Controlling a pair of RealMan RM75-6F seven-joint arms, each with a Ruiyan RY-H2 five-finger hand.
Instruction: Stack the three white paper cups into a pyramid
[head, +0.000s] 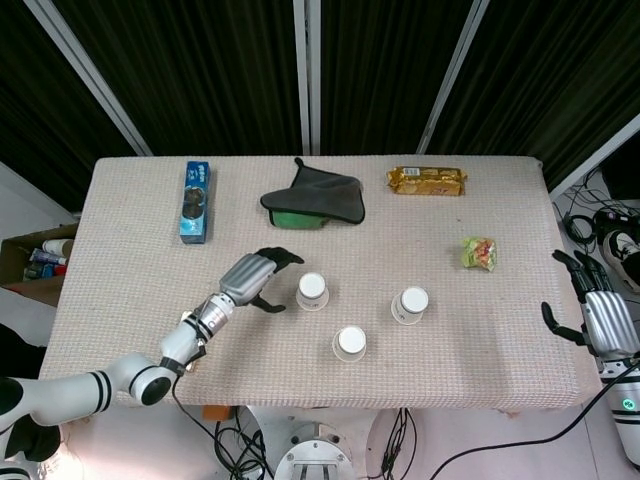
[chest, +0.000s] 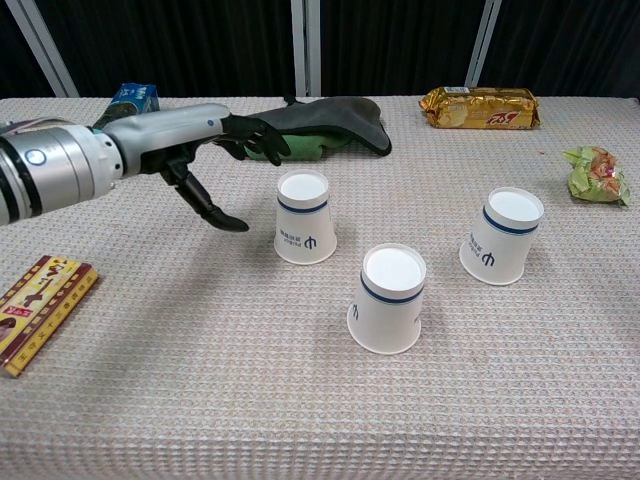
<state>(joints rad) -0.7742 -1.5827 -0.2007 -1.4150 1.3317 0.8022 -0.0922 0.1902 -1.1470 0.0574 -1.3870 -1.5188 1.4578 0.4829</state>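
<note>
Three white paper cups stand upside down on the table. One cup (head: 313, 291) (chest: 304, 217) is at centre-left, one cup (head: 349, 343) (chest: 389, 298) nearest the front, one cup (head: 409, 305) (chest: 501, 236) to the right. My left hand (head: 254, 277) (chest: 208, 148) is open, fingers spread, just left of the centre-left cup and apart from it. My right hand (head: 598, 315) is open off the table's right edge, seen only in the head view.
A grey-green cloth (head: 314, 199) (chest: 312, 127), a gold snack pack (head: 426, 180) (chest: 480, 107) and a blue biscuit box (head: 195, 202) lie at the back. A small green packet (head: 479, 252) (chest: 596, 175) is at right. A chocolate box (chest: 40, 308) lies front left.
</note>
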